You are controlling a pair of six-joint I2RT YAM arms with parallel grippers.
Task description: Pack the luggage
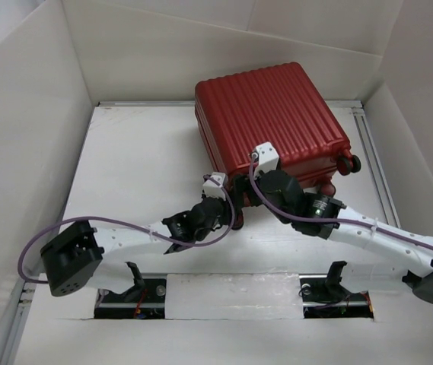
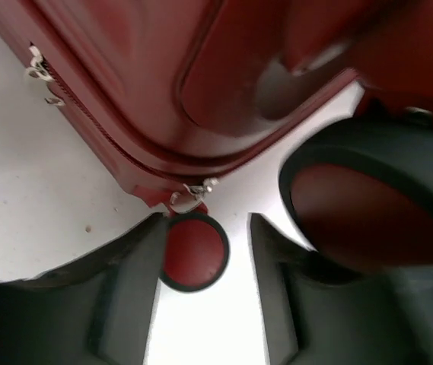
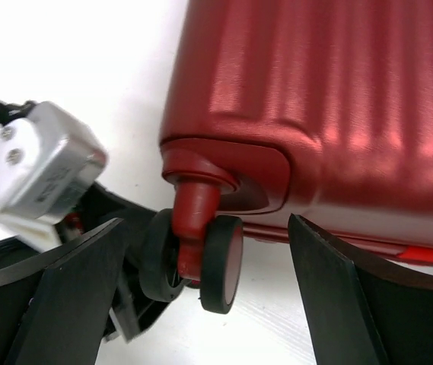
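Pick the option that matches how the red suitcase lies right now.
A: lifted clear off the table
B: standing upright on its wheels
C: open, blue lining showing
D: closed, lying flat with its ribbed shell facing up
D: in the top view the luggage lies shut and flat on the table, its ribbed shell facing up and no lining visible.

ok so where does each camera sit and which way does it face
top external: above, behind the arms, looking down at the table; the left arm and right arm show
left wrist: looks past the left fingers at the luggage corner
right wrist: looks past the right fingers at a wheel
shared: all three see the red luggage
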